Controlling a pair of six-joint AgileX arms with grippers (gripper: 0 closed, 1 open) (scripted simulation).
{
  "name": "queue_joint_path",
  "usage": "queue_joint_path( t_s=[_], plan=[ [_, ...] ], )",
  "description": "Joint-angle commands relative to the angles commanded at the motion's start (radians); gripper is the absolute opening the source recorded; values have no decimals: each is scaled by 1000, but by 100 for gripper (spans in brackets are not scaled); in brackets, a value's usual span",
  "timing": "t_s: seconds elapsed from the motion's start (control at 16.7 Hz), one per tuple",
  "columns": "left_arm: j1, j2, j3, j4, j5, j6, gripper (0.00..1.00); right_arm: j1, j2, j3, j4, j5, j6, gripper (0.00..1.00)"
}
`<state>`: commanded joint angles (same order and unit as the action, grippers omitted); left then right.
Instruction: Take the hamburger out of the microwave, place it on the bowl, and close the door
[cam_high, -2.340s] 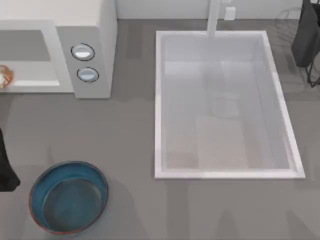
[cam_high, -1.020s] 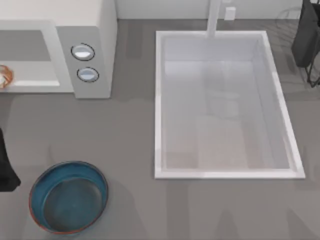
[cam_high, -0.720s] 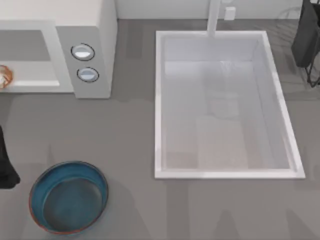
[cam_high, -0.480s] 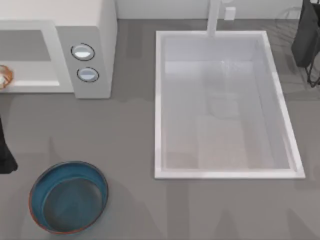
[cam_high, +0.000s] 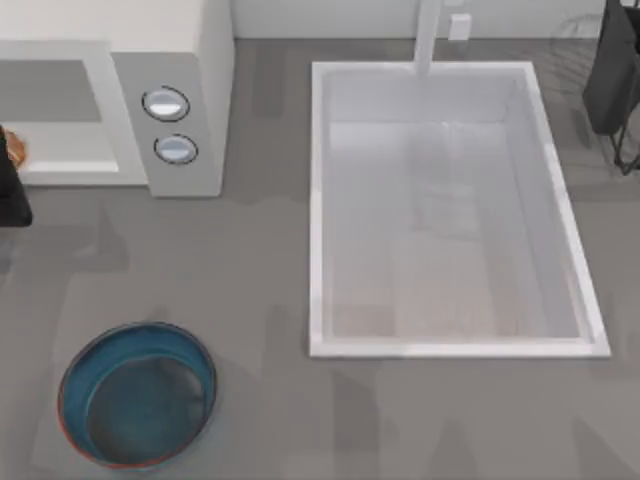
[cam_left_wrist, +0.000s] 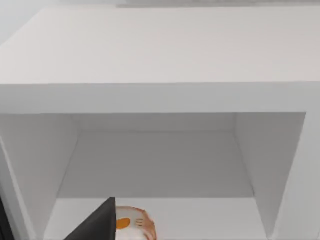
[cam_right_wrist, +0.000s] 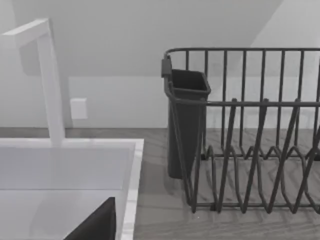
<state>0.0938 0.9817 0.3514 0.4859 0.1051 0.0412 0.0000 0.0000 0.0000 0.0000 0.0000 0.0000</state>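
Observation:
The off-white microwave (cam_high: 170, 60) stands at the table's back left, its cavity (cam_left_wrist: 155, 165) open towards me. The hamburger (cam_left_wrist: 134, 224), a pale lump with an orange spot, lies on the cavity floor near the front; in the top view it (cam_high: 14, 147) peeks out at the left edge. My left gripper (cam_high: 8, 195) is just in front of the cavity mouth, right by the hamburger and partly covering it. The teal bowl (cam_high: 137, 393) with a reddish-brown rim sits empty at the front left. The door is out of view. My right gripper (cam_high: 612, 75) stays parked at the front right.
A large white sink basin (cam_high: 318, 200) with a faucet (cam_right_wrist: 50, 80) takes up the table's middle and right. A dark wire dish rack (cam_right_wrist: 250, 130) with a cutlery cup stands to the right of the sink's back end. Bare grey tabletop lies between microwave and bowl.
My left gripper has moved from beside the bowl away from the front edge, up to the microwave's opening, and now covers part of the hamburger. The right arm has not moved.

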Motion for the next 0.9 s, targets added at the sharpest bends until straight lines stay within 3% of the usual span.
queue_joint_path(
  t_s=[0.54,0.9],
  plan=[
    [87,908,325,449,97,38,100,0,0,0,0,0,0,100],
    [128,1339,478,661,143,56,100,0,0,0,0,0,0,100]
  ],
)
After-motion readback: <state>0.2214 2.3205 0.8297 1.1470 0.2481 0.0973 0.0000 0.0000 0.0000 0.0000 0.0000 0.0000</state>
